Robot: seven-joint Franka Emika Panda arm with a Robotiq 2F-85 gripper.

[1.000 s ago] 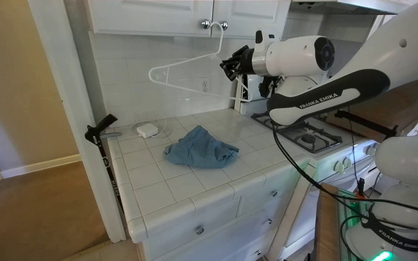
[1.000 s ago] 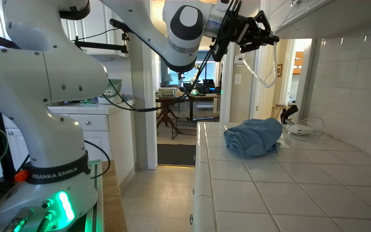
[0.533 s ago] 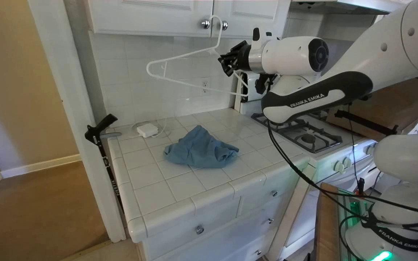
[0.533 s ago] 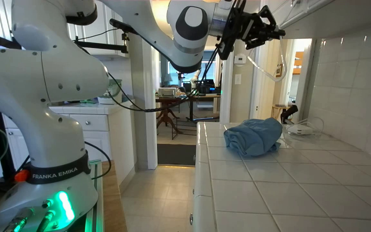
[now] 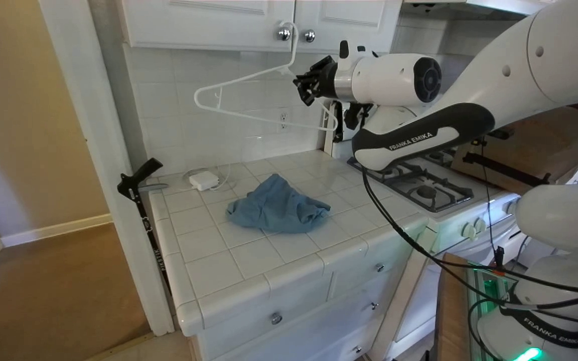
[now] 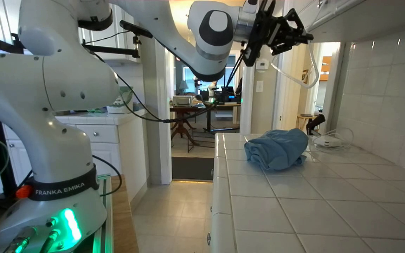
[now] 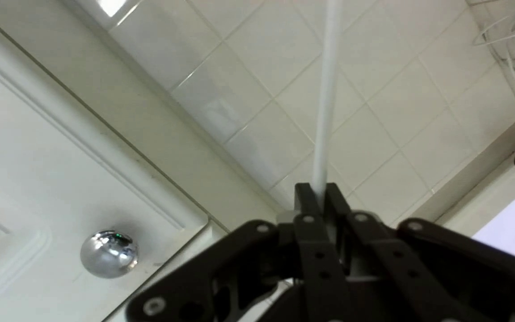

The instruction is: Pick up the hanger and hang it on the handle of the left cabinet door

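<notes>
The white plastic hanger (image 5: 243,79) hangs in the air below the upper cabinets, its hook upward. It also shows in an exterior view (image 6: 294,79) and as a pale bar in the wrist view (image 7: 327,103). My gripper (image 5: 300,86) is shut on the hanger's shoulder, right of the hook; the jaws pinch the bar in the wrist view (image 7: 321,194). In an exterior view the hook's tip overlaps the left knob (image 5: 283,34) on the left cabinet door (image 5: 208,22); contact cannot be told. The wrist view shows what seems the right door's knob (image 7: 109,253).
A crumpled blue cloth (image 5: 279,205) lies on the tiled counter (image 5: 198,245), with a white adapter and cable (image 5: 203,180) behind it. A black reaching stick (image 5: 138,180) leans at the counter's left end. The gas stove (image 5: 424,190) stands right, under the arm.
My gripper has moved left with the hanger, and the hanger has risen. Its hook has gone from between the two knobs to overlapping the left one.
</notes>
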